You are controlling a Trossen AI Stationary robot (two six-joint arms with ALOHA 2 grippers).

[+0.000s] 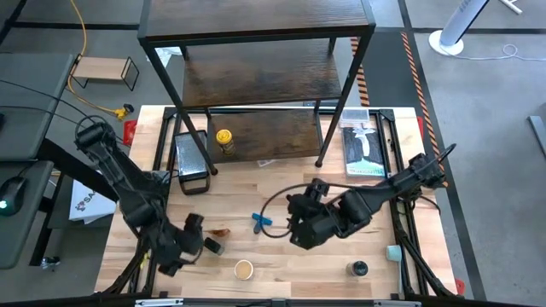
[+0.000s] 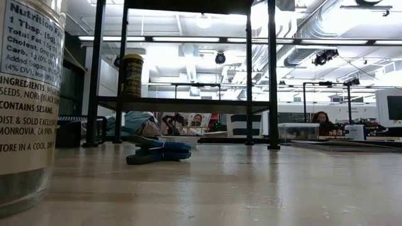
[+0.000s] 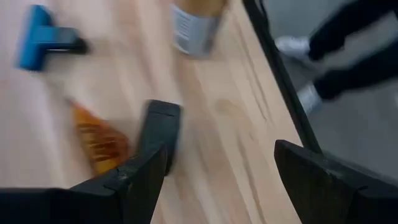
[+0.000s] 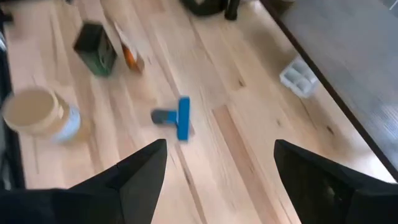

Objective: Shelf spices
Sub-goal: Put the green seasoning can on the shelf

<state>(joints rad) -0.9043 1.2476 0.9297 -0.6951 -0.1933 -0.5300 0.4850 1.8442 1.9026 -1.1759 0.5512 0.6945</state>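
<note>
Two pincers, both mine, both wide and empty; left gripper (image 1: 194, 241) hangs at the near left, just beside the small dark grey box (image 1: 212, 246) and reddish-brown packet (image 1: 222, 231); right gripper (image 1: 300, 223) hovers mid-table, near the blue T-piece (image 1: 260, 223); tan-lidded jar (image 1: 244, 270) and black-lidded jar (image 1: 357, 269) stand along the near edge; yellow-lidded jar (image 1: 224, 139) sits on the shelf (image 1: 256, 81) at the far side.

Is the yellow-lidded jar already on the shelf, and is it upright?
Yes. The yellow-lidded jar stands upright on the shelf's lowest board; the low view shows it vertical, lid up.
</note>
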